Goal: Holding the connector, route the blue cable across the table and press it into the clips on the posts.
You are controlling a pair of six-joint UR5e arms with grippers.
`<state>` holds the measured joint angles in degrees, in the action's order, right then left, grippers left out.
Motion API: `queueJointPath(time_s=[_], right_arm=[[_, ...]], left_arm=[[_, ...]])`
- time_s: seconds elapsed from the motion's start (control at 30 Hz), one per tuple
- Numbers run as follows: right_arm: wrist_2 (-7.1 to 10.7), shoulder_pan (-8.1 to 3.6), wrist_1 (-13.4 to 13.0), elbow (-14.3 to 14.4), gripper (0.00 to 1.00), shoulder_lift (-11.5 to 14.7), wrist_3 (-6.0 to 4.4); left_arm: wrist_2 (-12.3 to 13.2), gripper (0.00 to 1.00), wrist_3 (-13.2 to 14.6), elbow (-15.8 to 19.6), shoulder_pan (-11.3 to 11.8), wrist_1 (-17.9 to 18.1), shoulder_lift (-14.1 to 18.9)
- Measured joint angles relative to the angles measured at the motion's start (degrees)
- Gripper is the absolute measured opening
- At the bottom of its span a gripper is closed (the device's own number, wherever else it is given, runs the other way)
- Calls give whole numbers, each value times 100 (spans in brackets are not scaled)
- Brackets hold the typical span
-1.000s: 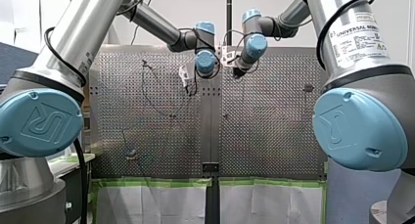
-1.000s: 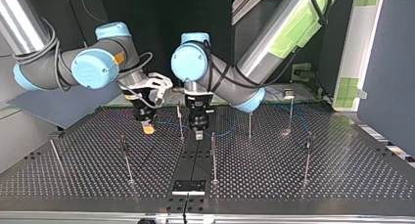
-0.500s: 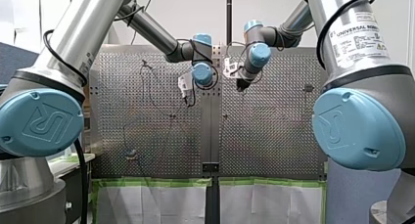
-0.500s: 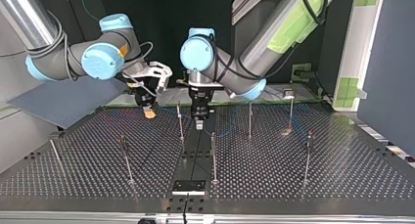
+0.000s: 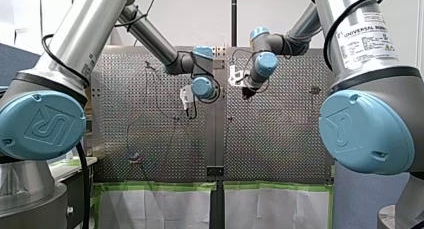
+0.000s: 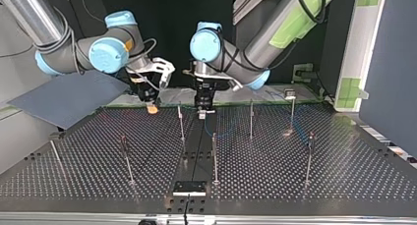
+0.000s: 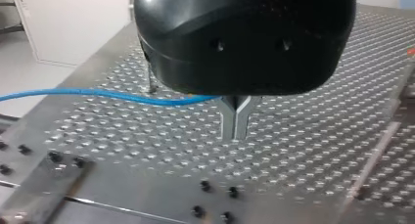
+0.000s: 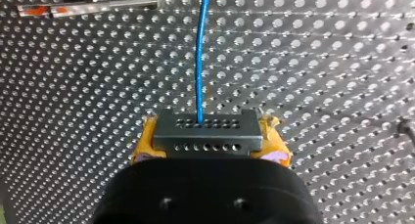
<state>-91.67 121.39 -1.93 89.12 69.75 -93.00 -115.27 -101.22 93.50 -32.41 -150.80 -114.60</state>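
My right gripper (image 8: 208,153) is shut on a grey connector (image 8: 205,133), with yellow pads on both sides of it. The blue cable (image 8: 201,53) leaves the connector and runs straight ahead over the perforated table. In the top view this gripper (image 6: 151,108) hangs near the table's far edge, left of centre. My left gripper (image 7: 236,123) has its metal fingers shut, and the blue cable (image 7: 98,93) runs in from the side to their root. It hangs over the centre strip (image 6: 202,114), and cable (image 6: 221,132) loops on the table below it.
Several thin posts stand on the table, among them a post (image 6: 181,122) between the two grippers, a post (image 6: 214,156) nearer the camera and a post (image 6: 251,118) at the right. A black plate (image 6: 189,187) sits at the near edge.
In the top view both grippers have drawn back toward the table's far edge and risen. The grip on the connector is unchanged.
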Motion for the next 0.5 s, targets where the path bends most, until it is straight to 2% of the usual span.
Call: queueJointPath(time_s=[0.23,0.5], right_arm=[[21,3,-384,385,0,0,-63],[16,0,-813,722,0,0,-55]], left_arm=[[160,0,29,357,-31,111,-293],[222,0,31,738,-54,229,-377]])
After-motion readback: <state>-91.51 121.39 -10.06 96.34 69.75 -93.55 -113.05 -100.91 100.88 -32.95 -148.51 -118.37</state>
